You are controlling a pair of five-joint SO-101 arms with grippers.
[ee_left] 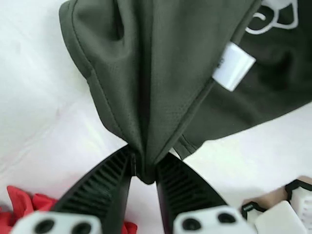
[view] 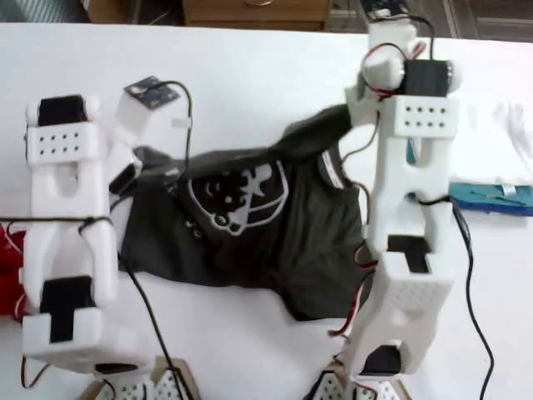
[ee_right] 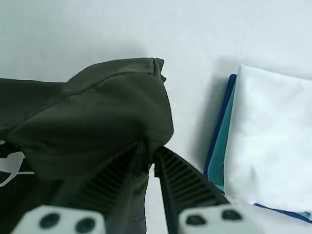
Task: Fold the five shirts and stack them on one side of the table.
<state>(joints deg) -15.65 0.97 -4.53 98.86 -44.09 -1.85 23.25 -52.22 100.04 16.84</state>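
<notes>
**Item: dark shirt point(view: 250, 225), on white table point(view: 250, 58).**

- Position: lay spread between the two arms, print point(view: 237, 196) upward. Its long axis ran from one gripper to the other, and the right end sat farther from the arm bases than the left.
- Left gripper point(ee_left: 145, 170): fingers pressed together on a bunched fold at the shirt's left edge, with the cloth fanning away from the tips. A white tag point(ee_left: 233, 66) showed close to that fold.
- Right gripper point(ee_right: 148, 156): fingers closed on a hem fold at the shirt's far right corner, the cloth humped up ahead of them.
- Key relation: each arm held its own end, so the body of the shirt lay between the grippers and toward the arm bases. Judged ready for a fold carried across that axis.
- Surface: smooth table, thin slippery knit, likely to slide and sag.
- Room: a stack point(view: 491, 196) of folded shirts, white on top, lay just beside the right gripper. A red shirt point(view: 8, 250) lay at the left edge. Bare table lay beyond the shirt.
</notes>
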